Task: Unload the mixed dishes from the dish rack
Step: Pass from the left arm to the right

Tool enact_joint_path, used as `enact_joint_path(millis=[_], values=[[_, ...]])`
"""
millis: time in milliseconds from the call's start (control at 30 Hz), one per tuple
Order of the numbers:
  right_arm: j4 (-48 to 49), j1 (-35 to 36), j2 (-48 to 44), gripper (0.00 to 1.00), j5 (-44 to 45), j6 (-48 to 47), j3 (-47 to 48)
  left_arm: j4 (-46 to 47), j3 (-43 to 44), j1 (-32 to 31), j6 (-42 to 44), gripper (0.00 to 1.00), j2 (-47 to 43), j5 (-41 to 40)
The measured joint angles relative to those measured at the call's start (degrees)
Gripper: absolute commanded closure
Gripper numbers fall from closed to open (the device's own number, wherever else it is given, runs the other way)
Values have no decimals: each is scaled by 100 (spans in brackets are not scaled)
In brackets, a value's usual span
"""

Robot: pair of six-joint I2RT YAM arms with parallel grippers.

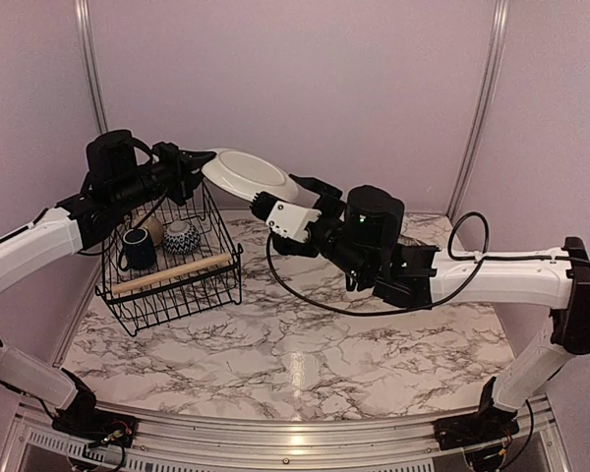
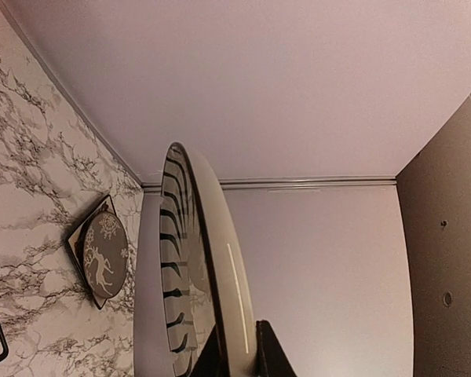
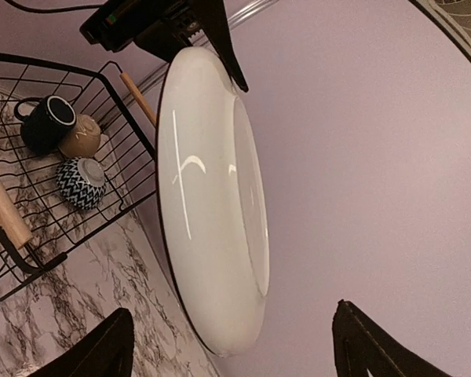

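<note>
My left gripper (image 1: 199, 169) is shut on the rim of the round striped plate (image 1: 244, 175), holding it nearly flat, upside down, in the air above the dish rack's (image 1: 172, 280) right side. In the left wrist view the stripes face left on the plate (image 2: 184, 267), with my left gripper (image 2: 239, 360) pinching its rim. My right gripper (image 3: 235, 353) is open, and the free edge of the plate (image 3: 212, 196) reaches between its fingertips without touching them. In the rack sit a navy mug (image 1: 138, 248), a cream bowl (image 1: 156, 228) and a patterned bowl (image 1: 182, 236).
A round grey dish (image 2: 102, 253) with a reindeer design lies on a dark square plate on the marble table (image 1: 305, 344) beyond the held plate. A wooden bar handle (image 1: 172, 272) crosses the rack's near side. Purple walls close in the back and sides.
</note>
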Motion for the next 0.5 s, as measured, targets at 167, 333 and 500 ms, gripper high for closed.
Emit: enact_joint_path(millis=[167,333,500], values=[[356,127,310,35,426,-461,297,22,-33,-138,-136,100,109,-57],[953,188,745,42,807,-907,343,144,-127,-188,-203,100,107,-81],[1353,190,1156,47,1152,-1204,452,138,-197,-208,-229,100,107,-76]])
